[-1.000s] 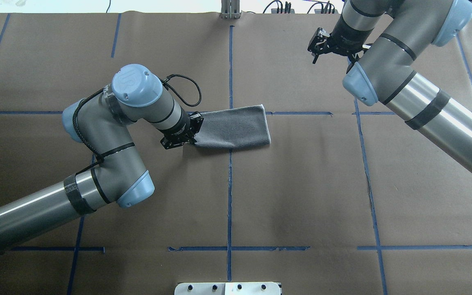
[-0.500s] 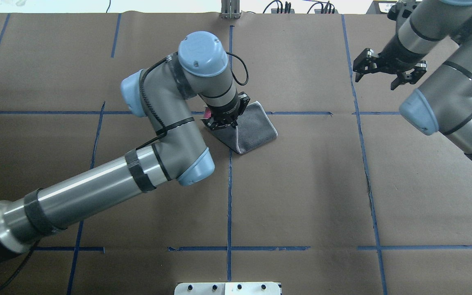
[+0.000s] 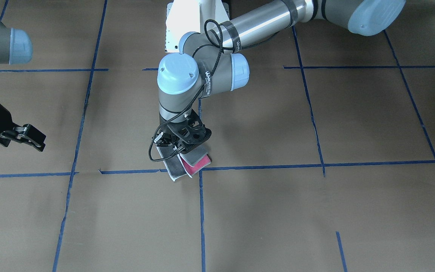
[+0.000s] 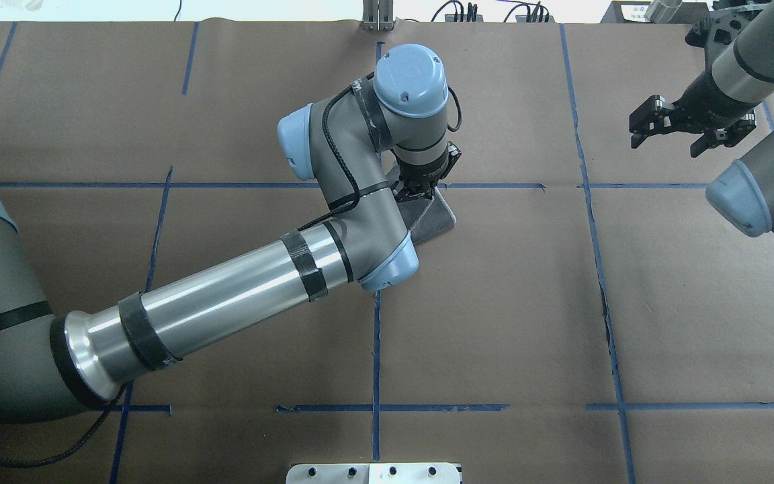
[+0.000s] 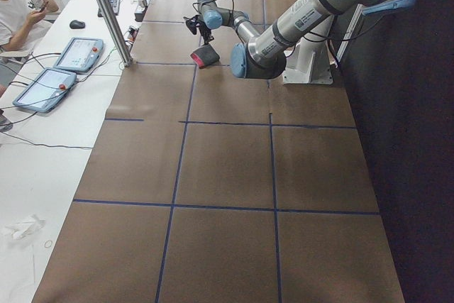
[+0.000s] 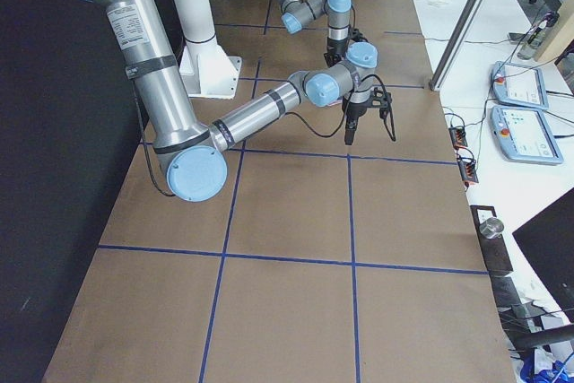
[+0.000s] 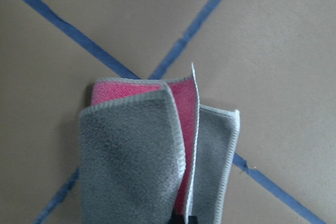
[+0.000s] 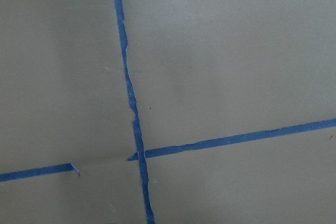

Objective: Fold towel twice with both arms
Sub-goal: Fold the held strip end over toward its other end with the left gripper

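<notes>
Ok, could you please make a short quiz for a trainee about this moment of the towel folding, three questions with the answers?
1. True or false: the right pincer is touching the towel.
2. What grips the towel? A) the left pincer B) the right pincer C) both pincers
3. Fill in: between the towel's grey layers, a ____ face shows.
Key: 1 false; 2 A; 3 pink.
</notes>
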`<control>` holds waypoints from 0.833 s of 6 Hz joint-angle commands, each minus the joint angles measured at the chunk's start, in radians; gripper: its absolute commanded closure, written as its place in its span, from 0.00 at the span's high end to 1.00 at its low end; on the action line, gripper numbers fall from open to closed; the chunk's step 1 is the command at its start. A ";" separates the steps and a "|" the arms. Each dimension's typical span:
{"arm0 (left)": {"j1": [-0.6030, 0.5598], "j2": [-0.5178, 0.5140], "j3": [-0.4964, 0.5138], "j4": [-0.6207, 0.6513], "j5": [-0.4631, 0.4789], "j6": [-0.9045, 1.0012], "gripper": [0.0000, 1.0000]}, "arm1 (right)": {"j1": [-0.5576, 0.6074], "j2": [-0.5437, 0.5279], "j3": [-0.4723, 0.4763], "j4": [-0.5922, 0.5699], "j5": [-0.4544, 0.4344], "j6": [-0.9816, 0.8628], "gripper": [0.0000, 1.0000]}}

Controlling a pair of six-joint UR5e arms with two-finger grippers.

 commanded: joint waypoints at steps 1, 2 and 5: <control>0.022 -0.053 0.110 -0.100 0.051 0.000 0.00 | 0.002 -0.013 -0.001 0.003 0.000 -0.009 1.00; 0.029 -0.056 0.110 -0.107 0.051 0.000 0.07 | 0.002 -0.013 -0.001 0.004 -0.002 -0.009 1.00; 0.029 -0.055 0.103 -0.164 0.051 0.004 1.00 | 0.002 -0.019 -0.001 0.007 0.000 -0.010 1.00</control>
